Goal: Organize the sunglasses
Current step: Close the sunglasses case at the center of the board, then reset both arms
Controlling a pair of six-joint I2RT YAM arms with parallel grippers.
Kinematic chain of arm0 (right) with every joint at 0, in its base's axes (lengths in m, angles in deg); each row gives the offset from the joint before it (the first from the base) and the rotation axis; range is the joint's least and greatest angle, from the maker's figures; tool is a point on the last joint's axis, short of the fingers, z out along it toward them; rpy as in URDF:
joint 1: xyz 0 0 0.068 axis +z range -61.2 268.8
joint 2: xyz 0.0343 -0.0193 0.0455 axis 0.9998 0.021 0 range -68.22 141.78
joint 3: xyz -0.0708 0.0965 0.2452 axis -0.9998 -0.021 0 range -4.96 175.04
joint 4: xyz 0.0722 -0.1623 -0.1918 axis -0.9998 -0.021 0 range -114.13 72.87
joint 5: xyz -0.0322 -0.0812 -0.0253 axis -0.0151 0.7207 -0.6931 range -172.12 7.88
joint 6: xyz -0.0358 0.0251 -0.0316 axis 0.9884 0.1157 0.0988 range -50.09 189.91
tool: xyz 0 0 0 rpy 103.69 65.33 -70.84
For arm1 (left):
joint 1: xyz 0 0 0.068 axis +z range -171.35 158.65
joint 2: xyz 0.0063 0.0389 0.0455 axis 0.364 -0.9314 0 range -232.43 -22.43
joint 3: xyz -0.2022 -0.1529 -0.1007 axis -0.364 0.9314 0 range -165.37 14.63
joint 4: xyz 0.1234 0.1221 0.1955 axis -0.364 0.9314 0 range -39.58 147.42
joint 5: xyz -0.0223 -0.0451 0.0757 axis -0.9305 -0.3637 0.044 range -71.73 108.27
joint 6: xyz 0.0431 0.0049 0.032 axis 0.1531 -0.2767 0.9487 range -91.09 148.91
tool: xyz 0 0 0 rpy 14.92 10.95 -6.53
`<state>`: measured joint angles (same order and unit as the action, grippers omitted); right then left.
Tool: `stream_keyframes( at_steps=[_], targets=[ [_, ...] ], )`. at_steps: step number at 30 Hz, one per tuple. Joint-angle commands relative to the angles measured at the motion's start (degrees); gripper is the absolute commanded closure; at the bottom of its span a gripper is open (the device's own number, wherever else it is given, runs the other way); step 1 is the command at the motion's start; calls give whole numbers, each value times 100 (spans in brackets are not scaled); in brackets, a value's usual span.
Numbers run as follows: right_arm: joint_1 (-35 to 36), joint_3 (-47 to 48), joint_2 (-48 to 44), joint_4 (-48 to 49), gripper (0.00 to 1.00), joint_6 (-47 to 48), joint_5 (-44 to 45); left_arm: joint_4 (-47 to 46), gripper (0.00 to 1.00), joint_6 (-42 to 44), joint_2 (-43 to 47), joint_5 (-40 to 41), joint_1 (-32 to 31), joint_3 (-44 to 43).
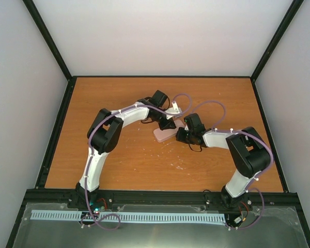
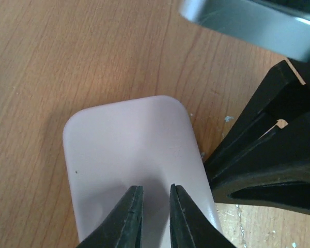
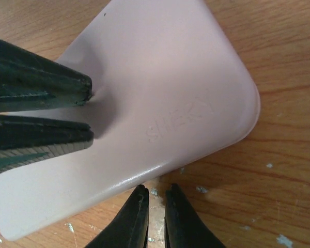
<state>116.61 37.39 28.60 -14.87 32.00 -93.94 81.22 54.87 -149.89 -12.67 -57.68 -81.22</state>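
Note:
The sunglasses are out of view. The pink oblong case (image 1: 165,134) lies shut on the wooden table near its middle. My left gripper (image 1: 170,124) hangs over the case's lid (image 2: 129,150), its tips (image 2: 156,188) a narrow gap apart with nothing between them. My right gripper (image 1: 181,136) is at the case's near long edge (image 3: 160,93), its tips (image 3: 156,190) almost together over bare table, just short of the case. The left fingers (image 3: 41,88) show in the right wrist view, resting on or just above the lid.
The right gripper's black fingers (image 2: 268,155) crowd the case's right side in the left wrist view. A pale blue-grey shape (image 2: 248,23) crosses that view's top right; I cannot tell what it is. White paint flecks (image 3: 201,190) mark the table (image 1: 119,155).

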Motion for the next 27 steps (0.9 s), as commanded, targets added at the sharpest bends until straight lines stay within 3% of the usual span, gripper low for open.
stream_keyframes(
  at_steps=[1, 4, 8, 9, 11, 15, 18, 22, 27],
  targets=[
    [41, 84, -209, -167, 87, 130, 137, 225, 82, -22, 21, 174, -113, 282],
    [40, 160, -647, -797, 85, 244, 358, 151, 75, -24, 370, 428, -29, 231],
    [15, 248, -1611, -1837, 83, 434, 837, 31, 50, -242, 1000, 550, 291, 172],
    [-26, 298, -1866, -2123, 80, 513, 970, -3, 38, -334, 1193, 548, 414, 180],
    [-188, 424, -2356, -2636, 74, 723, 1138, -47, 3, -521, 1575, 614, 671, 230],
    [-759, 800, -2956, -3575, 63, 1314, 1184, -242, 1, -864, 2468, 915, 1363, 721],
    [-1240, 1105, -3083, -4236, 63, 1761, 1388, -463, 0, -1042, 3288, 834, 2119, 1430],
    [-1794, 1267, -3190, -4567, 63, 2145, 1894, -508, 0, -914, 4215, 781, 3053, 2343],
    [-2010, 1307, -3175, -4628, 61, 2275, 1939, -631, 0, -855, 4698, 506, 3950, 3074]
  ],
)
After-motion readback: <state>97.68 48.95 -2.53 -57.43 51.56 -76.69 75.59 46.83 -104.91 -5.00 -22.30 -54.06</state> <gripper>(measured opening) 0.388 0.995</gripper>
